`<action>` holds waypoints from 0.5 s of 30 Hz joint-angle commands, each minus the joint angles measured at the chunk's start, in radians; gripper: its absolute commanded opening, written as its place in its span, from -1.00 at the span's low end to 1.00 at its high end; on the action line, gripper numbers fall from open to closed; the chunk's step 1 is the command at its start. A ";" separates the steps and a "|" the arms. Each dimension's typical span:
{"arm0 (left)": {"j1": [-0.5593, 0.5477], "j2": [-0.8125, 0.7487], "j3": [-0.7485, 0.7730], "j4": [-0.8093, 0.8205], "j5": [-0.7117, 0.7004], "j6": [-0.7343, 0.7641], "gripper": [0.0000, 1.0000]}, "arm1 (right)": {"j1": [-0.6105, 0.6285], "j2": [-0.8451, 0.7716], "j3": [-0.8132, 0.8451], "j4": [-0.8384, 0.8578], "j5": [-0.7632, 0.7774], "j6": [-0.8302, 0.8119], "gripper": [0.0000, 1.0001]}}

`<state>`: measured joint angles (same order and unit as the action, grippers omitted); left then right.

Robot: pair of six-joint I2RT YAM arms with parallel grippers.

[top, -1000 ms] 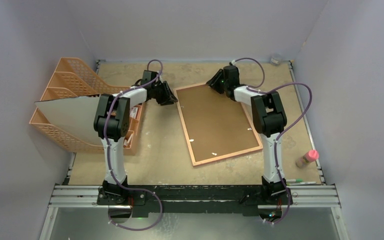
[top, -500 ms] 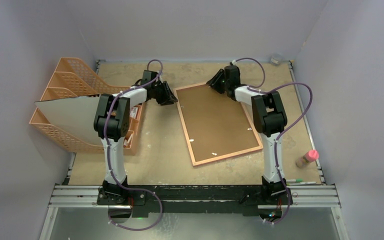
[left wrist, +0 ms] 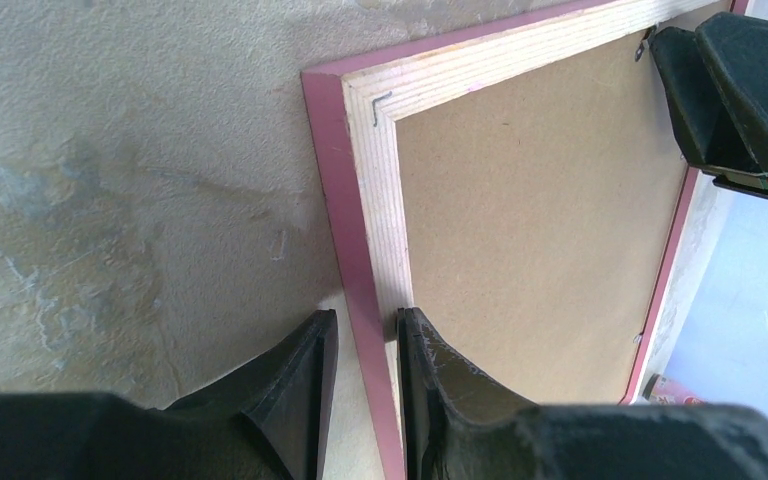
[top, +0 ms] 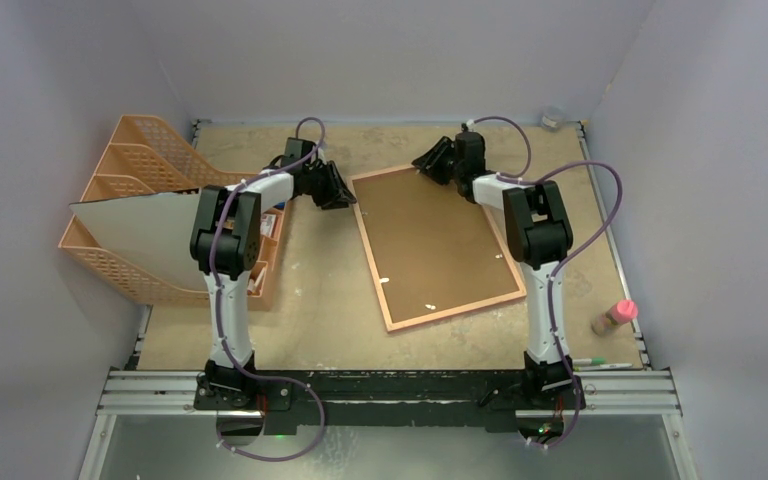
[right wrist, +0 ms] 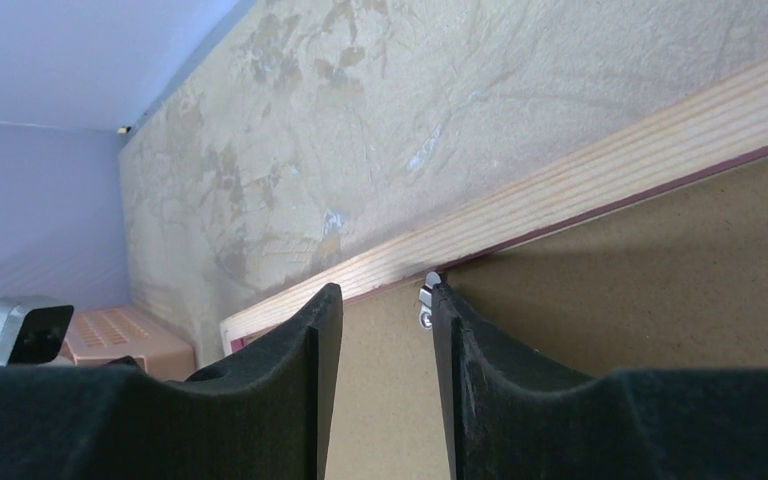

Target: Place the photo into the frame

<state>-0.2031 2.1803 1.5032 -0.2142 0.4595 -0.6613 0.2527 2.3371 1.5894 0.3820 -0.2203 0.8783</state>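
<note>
One frame (left wrist: 372,215) facedown; left hand (left wrist: 365,318) apparently pinching.

Plain, pale lilac-grey walls close the space on three sides: a back wall (top: 410,60), a left wall (top: 20,120) and a right wall (top: 730,150), all bare and matte. They enclose a tan surface (top: 310,320), its board worn and mottled with paler scuffs and darker blotches. A metal rail (top: 410,392) runs along its near edge, with a grey glossy strip (top: 410,455) below it. Orange mesh trays (top: 140,150) stand at the surface's left edge, by the left wall. The light is soft and even, with faint shadows.
</note>
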 commanded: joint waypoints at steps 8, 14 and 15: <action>-0.004 0.072 0.017 -0.039 -0.035 0.049 -0.40 | 0.008 0.097 -0.025 -0.005 -0.116 0.000 -0.22; -0.004 0.081 0.028 -0.040 -0.031 0.044 -0.40 | 0.008 0.111 -0.033 0.016 -0.139 -0.004 -0.27; -0.004 0.083 0.030 -0.041 -0.032 0.044 -0.40 | 0.009 0.112 -0.035 0.017 -0.139 -0.004 -0.28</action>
<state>-0.2005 2.1971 1.5234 -0.2203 0.4858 -0.6601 0.2379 2.3825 1.5890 0.4931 -0.3145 0.8898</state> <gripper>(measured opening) 0.303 0.364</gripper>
